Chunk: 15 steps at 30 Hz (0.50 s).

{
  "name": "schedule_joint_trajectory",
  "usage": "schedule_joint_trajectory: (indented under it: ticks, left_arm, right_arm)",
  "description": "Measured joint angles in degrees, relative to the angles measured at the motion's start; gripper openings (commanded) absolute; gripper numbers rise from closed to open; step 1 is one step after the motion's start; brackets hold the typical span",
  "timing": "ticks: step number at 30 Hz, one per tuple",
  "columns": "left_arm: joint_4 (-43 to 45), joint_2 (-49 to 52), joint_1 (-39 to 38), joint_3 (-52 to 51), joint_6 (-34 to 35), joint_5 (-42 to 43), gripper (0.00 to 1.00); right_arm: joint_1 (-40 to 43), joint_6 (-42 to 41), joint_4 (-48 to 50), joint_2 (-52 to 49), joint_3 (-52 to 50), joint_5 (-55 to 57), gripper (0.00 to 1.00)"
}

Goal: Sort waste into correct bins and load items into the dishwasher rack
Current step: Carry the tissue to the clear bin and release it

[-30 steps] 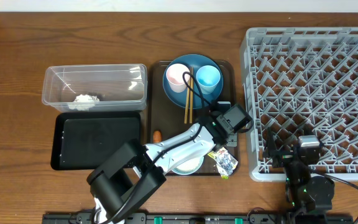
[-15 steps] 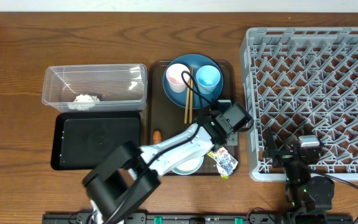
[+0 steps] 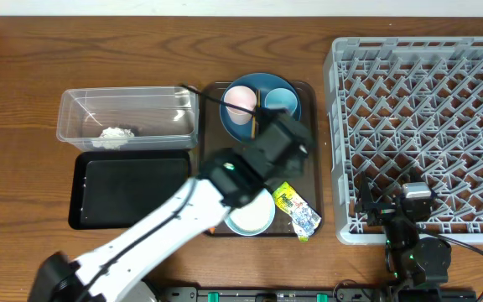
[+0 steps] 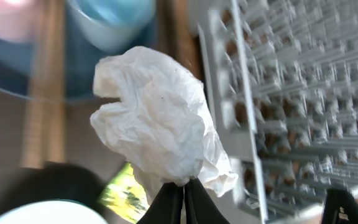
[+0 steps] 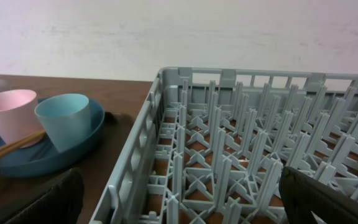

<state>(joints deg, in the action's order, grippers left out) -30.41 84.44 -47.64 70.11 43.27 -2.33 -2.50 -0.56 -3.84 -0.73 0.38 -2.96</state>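
Two arms work at the table [image 3: 23,84]. The left gripper [image 4: 183,194] is clenched on the crumpled white paper [image 4: 157,124]. The fingertips meet on its lower end, and the wad stands clear above them in the wrist view. From overhead the left arm runs slantwise from the table's front edge to the middle of the brown tray [image 3: 307,178], and it hides the paper there.

The right gripper [image 5: 179,186] is spread wide and grasps nothing. It sits at the near edge of the rack [image 3: 418,126], which takes up the table's right end.

At the tray's far edge, the blue plate [image 3: 262,82] carries the pink cup [image 3: 240,101] and the light blue cup [image 3: 282,101] side by side. The chopsticks [image 5: 5,152] lie across the plate's rim beside the cups. At the tray's near edge sits the white bowl [image 3: 254,216]. The snack wrapper [image 3: 296,208] lies just beside it in the near right corner.

Toward the table's left end, the clear tub [image 3: 128,92] holds white scraps [image 3: 116,134] near the middle of its near side. The black tray [image 3: 132,191] lies just beside the tub on its near side.
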Motion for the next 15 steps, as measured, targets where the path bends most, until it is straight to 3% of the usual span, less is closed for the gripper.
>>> schedule_joint_trajectory:
  ticks: [15]
  left_arm:
    - [-6.7,-3.3,28.7,0.0,-4.2,-3.7,0.06]
  right_arm:
    - [0.0,0.0,0.0,0.0,0.0,0.0,0.99]
